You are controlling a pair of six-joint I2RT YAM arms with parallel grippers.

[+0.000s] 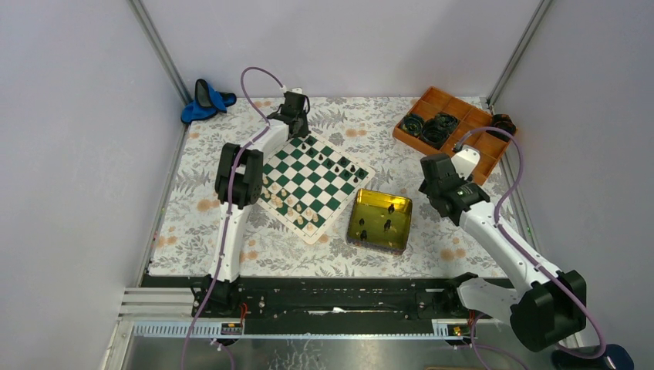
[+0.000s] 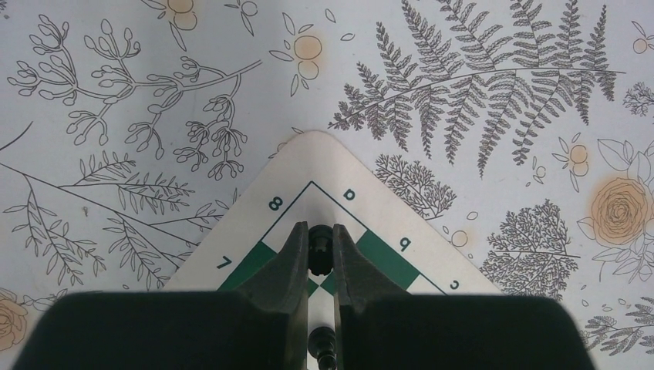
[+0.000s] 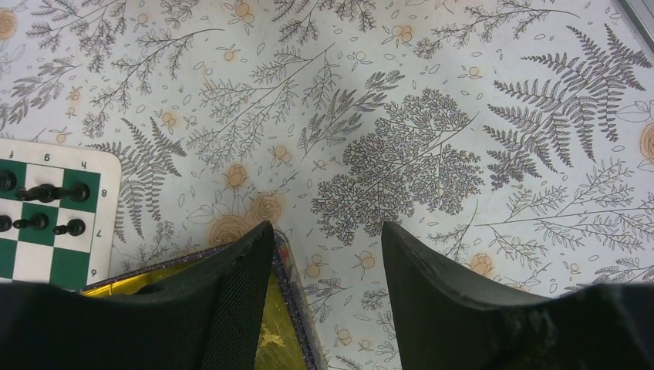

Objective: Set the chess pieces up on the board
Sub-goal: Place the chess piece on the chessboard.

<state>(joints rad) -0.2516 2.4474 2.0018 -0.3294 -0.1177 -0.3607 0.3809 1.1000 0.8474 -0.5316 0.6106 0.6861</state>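
The green and white board (image 1: 312,185) lies left of centre, with black and cream chess pieces standing on it. My left gripper (image 1: 297,123) is at the board's far corner (image 2: 324,166), shut on a black chess piece (image 2: 320,250) over the a8 corner square. Another black piece (image 2: 322,343) shows between the fingers lower down. My right gripper (image 3: 324,239) is open and empty above the tablecloth, over the right corner of the yellow-gold tin tray (image 3: 281,324). Black pieces (image 3: 50,193) stand on the board's edge at the left of the right wrist view.
The yellow-gold tin tray (image 1: 397,204) right of the board holds a few black pieces (image 1: 387,224). An orange compartment tray (image 1: 432,104) with black coiled items stands at the back right. A blue object (image 1: 204,100) lies at the back left. Walls close in both sides.
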